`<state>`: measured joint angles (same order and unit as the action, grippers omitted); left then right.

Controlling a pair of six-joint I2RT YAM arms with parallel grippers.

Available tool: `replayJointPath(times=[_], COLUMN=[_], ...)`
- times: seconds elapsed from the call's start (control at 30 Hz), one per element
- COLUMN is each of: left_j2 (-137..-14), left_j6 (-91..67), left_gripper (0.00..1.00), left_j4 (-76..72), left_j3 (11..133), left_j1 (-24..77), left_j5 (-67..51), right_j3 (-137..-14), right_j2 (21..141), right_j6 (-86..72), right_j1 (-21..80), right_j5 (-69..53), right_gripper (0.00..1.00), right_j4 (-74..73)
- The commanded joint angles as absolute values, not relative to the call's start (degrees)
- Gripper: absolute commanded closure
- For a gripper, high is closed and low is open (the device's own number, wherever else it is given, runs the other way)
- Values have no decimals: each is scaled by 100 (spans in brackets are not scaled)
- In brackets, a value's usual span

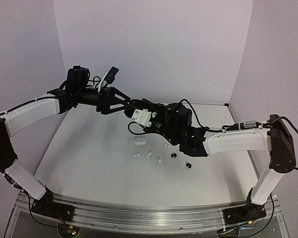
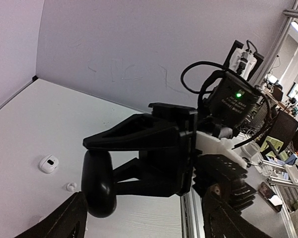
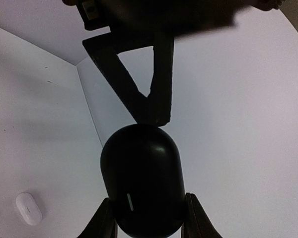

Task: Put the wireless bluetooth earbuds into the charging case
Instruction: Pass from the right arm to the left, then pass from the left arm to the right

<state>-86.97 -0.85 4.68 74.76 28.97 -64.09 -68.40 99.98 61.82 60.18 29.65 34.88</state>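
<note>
**Asker:** How far along is the task?

**Describer:** Barely begun, by the look of it. All six earbuds lie loose on the table (image 1: pixel 89 163). Four white earbuds (image 1: pixel 150 153) are scattered near the middle, and two black earbuds (image 1: pixel 174 155) lie just to their right. None sits in a case.

**Asker:** Where are the cases?

**Describer:** The black charging case (image 3: pixel 141 181) hangs in mid-air above the buds. The right gripper (image 3: pixel 144 223) has it by its lower end, fingers closed partway and pressed against its two sides. Its lid looks closed. A white charging case (image 1: pixel 140 140) lies on the table just behind the white buds, and it too appears closed.

**Asker:** And the left arm?

**Describer:** The left gripper (image 1: pixel 129 105) meets the black case from the opposite side. Its fingers stand wide apart and hold nothing. One fingertip is at the top end of the case, and whether it touches cannot be told.

**Asker:** What is left, and what is in the way?

**Describer:** Nearly everything, it seems: opening a case, then lifting and seating each bud. Both arms crowd together directly over the buds, so one would probably have to pull clear before reaching down. The buds are tiny and are likely to be fiddly to pinch.
</note>
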Motion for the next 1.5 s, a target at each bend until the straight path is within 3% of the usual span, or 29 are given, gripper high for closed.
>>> replayJointPath(times=[0.0, 0.2, 0.47, 0.63, 0.67, 0.73, 0.83, 0.97, 1.0, 1.27, 1.47], left_j2=[-8847, -8850, -8830, -8739, -8729, -8723, -8689, -8644, -8635, -8479, -8696], left_j6=[96, 201, 55, 87, 126, 195, 355, 764, 889, 2831, 3384], left_gripper=[25, 33, 57, 95, 100, 100, 100, 100, 100, 100, 100], left_j4=[1023, 944, 743, 773, 820, 911, 989, 1126, 1176, 1403, 1866], left_j3=[7979, 8012, 8003, 7896, 7893, 7906, 7910, 7962, 7977, 7827, 8069], left_j1=[2962, 2962, 2962, 2962, 2962, 2962, 2966, 2957, 2957, 2949, 2953], left_j5=[-5940, -5805, -6026, -6127, -6124, -6132, -6079, -5950, -5952, -6325, -7010], right_j3=[-7278, -7355, -7477, -7476, -7479, -7472, -7421, -7488, -7525, -7519, -7665], right_j2=[10063, 10168, 10317, 10299, 10288, 10267, 10204, 9941, 9816, 8836, 8981], right_j6=[6222, 6204, 6369, 6287, 6263, 6234, 6034, 4902, 4501, 1795, 1434], right_j1=[6171, 6284, 6336, 6333, 6337, 6337, 6335, 6272, 6210, 5470, 5458], right_j5=[3087, 3001, 2928, 2920, 2918, 2907, 2786, 2562, 2375, -811, -1344], right_gripper=[99, 99, 100, 100, 100, 100, 85, 16, 4, 2, 9], right_j4=[4174, 4184, 4184, 4184, 4184, 4184, 4105, 3379, 3037, 544, 219])
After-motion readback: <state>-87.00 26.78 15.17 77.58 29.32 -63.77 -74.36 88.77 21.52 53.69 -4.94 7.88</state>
